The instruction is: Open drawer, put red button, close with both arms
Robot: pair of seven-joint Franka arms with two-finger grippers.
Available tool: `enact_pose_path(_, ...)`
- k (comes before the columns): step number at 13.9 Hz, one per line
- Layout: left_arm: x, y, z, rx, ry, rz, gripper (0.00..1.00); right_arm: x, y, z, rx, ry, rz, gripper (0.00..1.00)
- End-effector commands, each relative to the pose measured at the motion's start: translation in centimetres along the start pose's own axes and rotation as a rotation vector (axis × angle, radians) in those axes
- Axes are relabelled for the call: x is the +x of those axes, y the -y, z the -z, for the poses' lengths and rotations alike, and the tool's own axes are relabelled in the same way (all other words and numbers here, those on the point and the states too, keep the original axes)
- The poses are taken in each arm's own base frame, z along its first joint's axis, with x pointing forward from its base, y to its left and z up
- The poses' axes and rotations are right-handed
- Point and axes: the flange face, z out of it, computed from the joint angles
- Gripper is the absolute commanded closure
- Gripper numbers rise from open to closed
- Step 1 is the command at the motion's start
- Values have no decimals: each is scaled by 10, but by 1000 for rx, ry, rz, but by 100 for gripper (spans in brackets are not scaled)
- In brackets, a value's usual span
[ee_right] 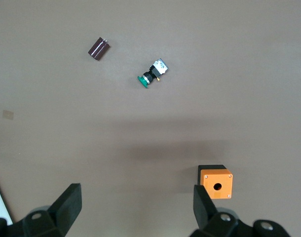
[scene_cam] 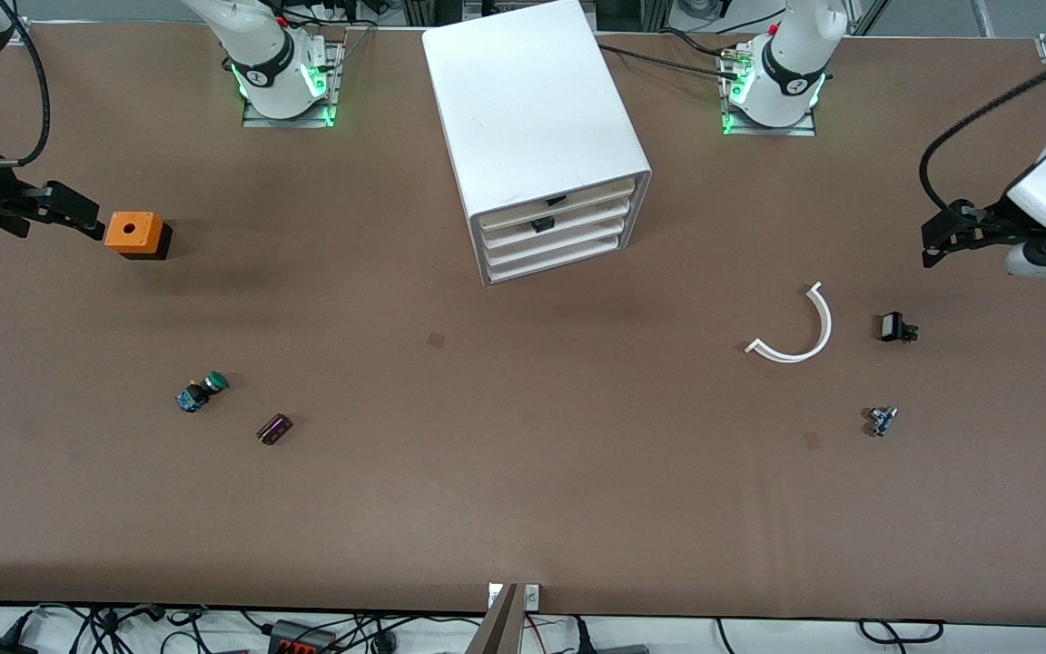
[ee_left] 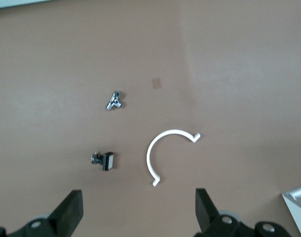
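The big white box cabinet (scene_cam: pixel 537 136) stands mid-table; its second-highest shallow white plastic drawer (scene_cam: pixel 552 224) is shut. No red button visible. The tray is probably light, stiff and slick: hook the small black front tab. The left gripper (scene_cam: pixel 941 238) hangs over its table end, the right gripper (scene_cam: pixel 78 213) beside the orange box (scene_cam: pixel 134 233); both spread wide, empty.

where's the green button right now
The green button lies on the table toward the right arm's end, beside the dark purple cylinder and nearer the front camera than the orange box.
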Motion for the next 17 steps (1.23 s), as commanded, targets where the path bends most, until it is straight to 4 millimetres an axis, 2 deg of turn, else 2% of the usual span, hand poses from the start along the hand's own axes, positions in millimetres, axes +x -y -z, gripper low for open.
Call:
enact_pose_path(1, -18, -11, -3, -15, -29, -17, 0, -7, 1, 1, 0, -7, 3, 0)
enact_pose_path(3, -20, -17, 10, -55, 11, -14, 0, -7, 0, 1, 0, -6, 9, 0)
enact_pose_path(8, -10, -17, 14, -43, 25, -9, 0, -8, 0, 0, 2, -4, 10, 0)
enact_pose_path(9, -7, -15, 20, -21, 13, -13, 0, -7, 0, 1, 0, -9, 12, 0)
enact_pose_path(12, 7, -14, 22, -8, 11, -14, 0, -7, 0, 1, -2, -10, 15, 0)
enact_pose_path(14, 8, -14, 20, -28, 37, 7, 0, -7, 0, 1, -3, -6, 17, 0)
enact_pose_path(17, 12, -9, 6, -29, 62, 17, 0, -7, 0, 2, -9, -9, 19, 0)
